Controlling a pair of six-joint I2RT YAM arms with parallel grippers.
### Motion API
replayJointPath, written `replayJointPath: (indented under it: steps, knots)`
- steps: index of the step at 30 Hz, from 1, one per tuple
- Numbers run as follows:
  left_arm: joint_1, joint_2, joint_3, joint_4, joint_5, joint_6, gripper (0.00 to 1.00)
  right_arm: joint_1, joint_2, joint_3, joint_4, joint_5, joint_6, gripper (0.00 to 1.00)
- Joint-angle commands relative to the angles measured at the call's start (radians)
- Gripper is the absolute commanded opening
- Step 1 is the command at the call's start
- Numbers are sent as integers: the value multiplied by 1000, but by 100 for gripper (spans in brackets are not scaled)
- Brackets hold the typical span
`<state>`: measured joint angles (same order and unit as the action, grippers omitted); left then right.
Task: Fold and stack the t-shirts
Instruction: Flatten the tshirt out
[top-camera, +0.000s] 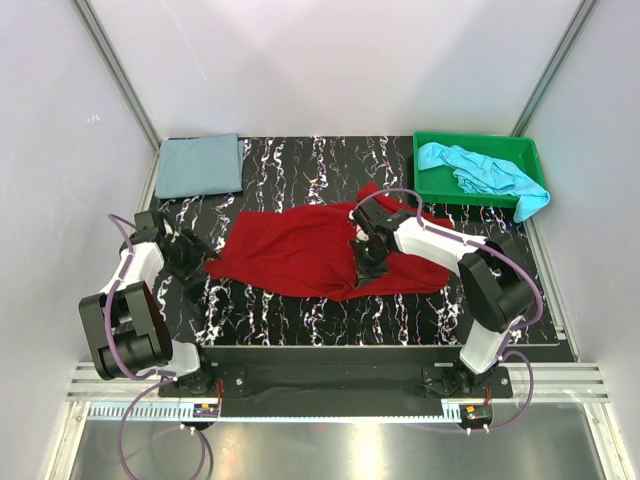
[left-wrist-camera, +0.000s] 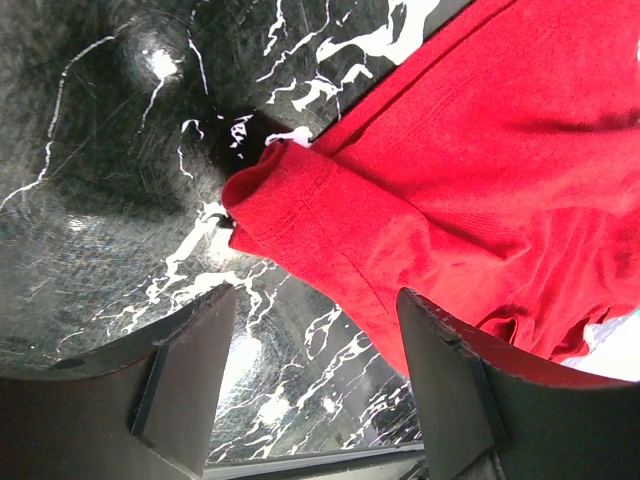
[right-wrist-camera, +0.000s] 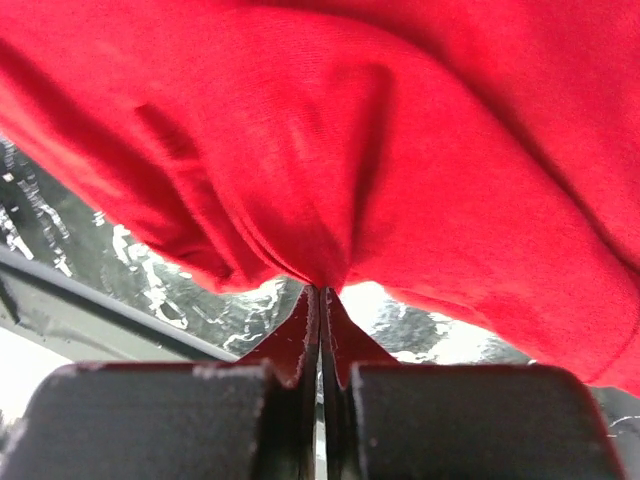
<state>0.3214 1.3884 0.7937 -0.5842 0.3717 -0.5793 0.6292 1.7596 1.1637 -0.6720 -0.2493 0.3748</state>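
The deep red t-shirt lies spread and rumpled across the middle of the table. My right gripper is shut on a pinch of its near edge and holds the cloth bunched at the fingertips. My left gripper is open and empty just off the shirt's left corner, its fingers above bare table. The grey-blue t-shirt lies folded flat at the back left. The turquoise t-shirt is crumpled in the green tray and hangs over its right corner.
The green plastic tray stands at the back right. The marbled black table ends at a metal rail in front. White walls close in the back and both sides.
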Motion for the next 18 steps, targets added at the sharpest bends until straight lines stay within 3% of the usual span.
replayJointPath:
  steps: [1,18]
  knots:
    - [-4,-9,22,11,44,13,71,-26,-57,-42,-1,65,33,0]
    - [-70,23,137,-26,-122,-39,59,-49,-399,-257,-44,108,145,0]
